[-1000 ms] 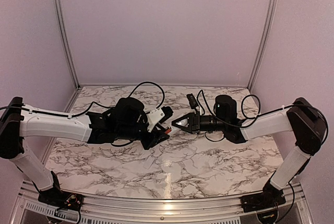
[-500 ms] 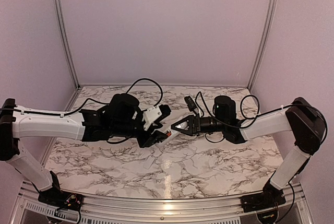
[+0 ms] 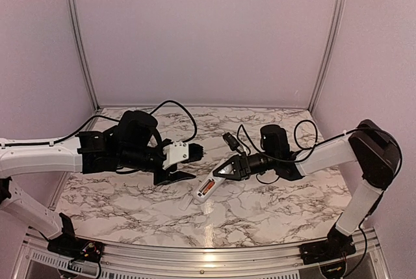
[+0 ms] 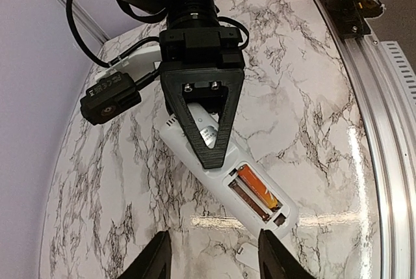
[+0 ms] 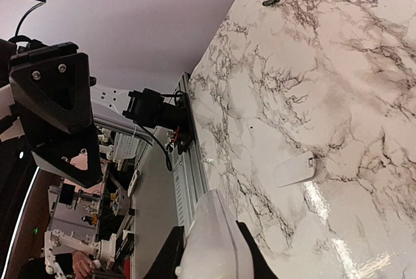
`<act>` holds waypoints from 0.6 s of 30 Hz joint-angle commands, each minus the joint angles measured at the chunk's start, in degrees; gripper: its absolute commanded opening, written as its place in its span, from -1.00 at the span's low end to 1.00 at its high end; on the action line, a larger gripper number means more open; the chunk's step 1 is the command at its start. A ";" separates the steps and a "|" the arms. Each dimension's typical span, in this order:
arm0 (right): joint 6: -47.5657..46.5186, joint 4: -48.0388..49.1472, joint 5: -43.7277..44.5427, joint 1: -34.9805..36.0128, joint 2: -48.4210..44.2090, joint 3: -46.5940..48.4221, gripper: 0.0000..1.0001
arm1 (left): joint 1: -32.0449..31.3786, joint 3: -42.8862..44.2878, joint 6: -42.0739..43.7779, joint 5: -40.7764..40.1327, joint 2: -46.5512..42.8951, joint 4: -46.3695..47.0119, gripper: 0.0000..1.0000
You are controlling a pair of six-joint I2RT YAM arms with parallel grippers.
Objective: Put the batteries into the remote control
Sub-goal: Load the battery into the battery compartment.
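My right gripper (image 3: 218,173) is shut on the white remote control (image 3: 207,189) and holds it low over the table, back side up. The left wrist view shows the remote (image 4: 195,155) with its open compartment and one orange battery (image 4: 260,190) lying in it. The slot beside that battery is dark, and I cannot tell what it holds. My left gripper (image 3: 194,162) is open and empty, left of the remote and apart from it; its fingertips (image 4: 158,256) frame the bottom of its wrist view. In the right wrist view the remote (image 5: 214,240) sits between my right fingers.
The flat white cover plate (image 4: 250,256) lies on the marble table just past the remote's end; it also shows in the right wrist view (image 5: 294,170). A small dark thing (image 5: 271,0) lies far off on the table. The metal rail (image 3: 208,253) runs along the near edge.
My left gripper has let go of the orange battery, opened and drawn back to the left. My right gripper has moved the remote forward and down, with the battery now in the compartment.
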 commanded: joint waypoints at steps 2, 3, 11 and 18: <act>-1.46 -0.33 -4.32 1.97 1.95 2.43 -1.00 | -1.04 -1.07 5.42 4.32 0.19 -3.94 -0.09; -1.46 -0.32 -4.68 2.24 2.20 2.56 -1.00 | -1.33 -0.92 5.72 4.36 0.42 -4.13 -0.09; -3.25 -3.14 -6.39 3.51 3.72 4.95 -1.00 | -4.26 1.46 8.20 2.34 4.69 -7.53 -0.18; -5.42 -6.20 -7.08 5.00 4.94 7.10 -1.00 | -5.30 3.04 8.83 2.77 6.99 -6.81 -0.24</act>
